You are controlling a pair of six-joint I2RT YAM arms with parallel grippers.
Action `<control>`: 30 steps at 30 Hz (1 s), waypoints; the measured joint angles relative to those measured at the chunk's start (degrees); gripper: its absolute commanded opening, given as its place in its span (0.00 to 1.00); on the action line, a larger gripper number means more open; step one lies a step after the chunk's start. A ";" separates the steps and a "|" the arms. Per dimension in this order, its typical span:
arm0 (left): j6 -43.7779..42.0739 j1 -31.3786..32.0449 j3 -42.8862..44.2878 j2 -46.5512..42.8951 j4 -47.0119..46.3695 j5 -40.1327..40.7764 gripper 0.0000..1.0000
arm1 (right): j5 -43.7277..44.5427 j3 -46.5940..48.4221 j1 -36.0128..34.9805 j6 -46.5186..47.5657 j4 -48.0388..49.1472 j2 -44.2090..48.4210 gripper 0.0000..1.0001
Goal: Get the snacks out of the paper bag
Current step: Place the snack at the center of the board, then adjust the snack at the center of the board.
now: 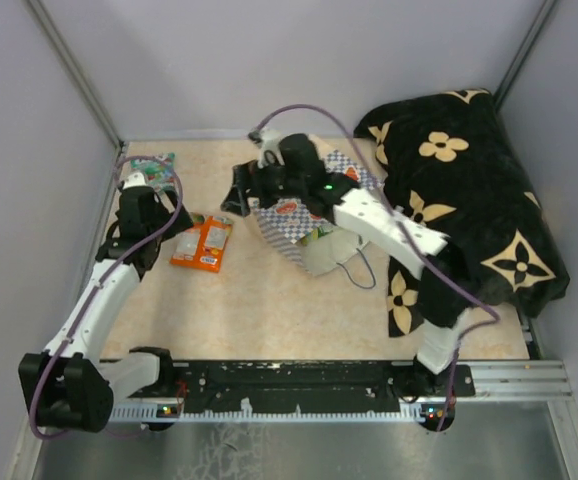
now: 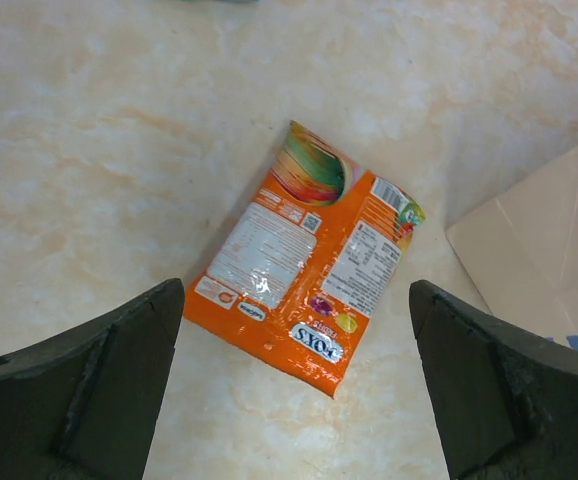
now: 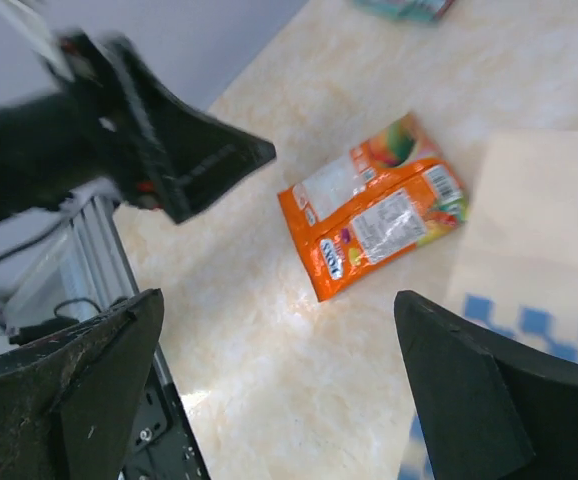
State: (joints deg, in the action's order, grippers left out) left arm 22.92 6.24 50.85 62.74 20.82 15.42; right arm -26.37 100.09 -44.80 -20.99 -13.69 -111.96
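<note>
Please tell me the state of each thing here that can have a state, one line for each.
left gripper: jaws open, empty, above an orange packet.
right gripper: jaws open, empty.
orange packet: one, out of the bag, flat on the table.
teal packet: out of the bag, flat at the far left.
paper bag: on the table, not held, apparently tipped over.
black cloth: heaped at the right.
</note>
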 measured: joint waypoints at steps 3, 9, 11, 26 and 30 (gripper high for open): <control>-0.33 0.31 -3.69 0.79 -4.44 -4.15 0.97 | 6.16 -11.56 2.12 -0.92 4.63 16.48 0.99; -3.13 3.34 -4.98 10.16 -13.81 -10.29 0.94 | 17.42 -26.43 8.48 -4.98 15.72 40.17 0.99; -4.37 5.09 -3.76 16.33 -16.41 -11.06 0.94 | 19.54 -27.30 8.81 -5.35 16.48 41.92 0.99; 4.98 6.84 -2.01 18.16 -11.34 -2.86 0.99 | 25.51 -33.77 8.70 -3.02 8.92 43.34 0.99; 17.42 6.82 -11.89 2.80 -10.97 -6.67 0.96 | 25.22 -36.46 8.70 -3.08 8.96 44.96 0.99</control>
State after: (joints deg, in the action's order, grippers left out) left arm 40.34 13.06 38.96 65.54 9.85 8.75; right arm -1.15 63.64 -36.10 -24.08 -4.73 -67.00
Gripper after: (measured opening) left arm 0.979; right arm 0.992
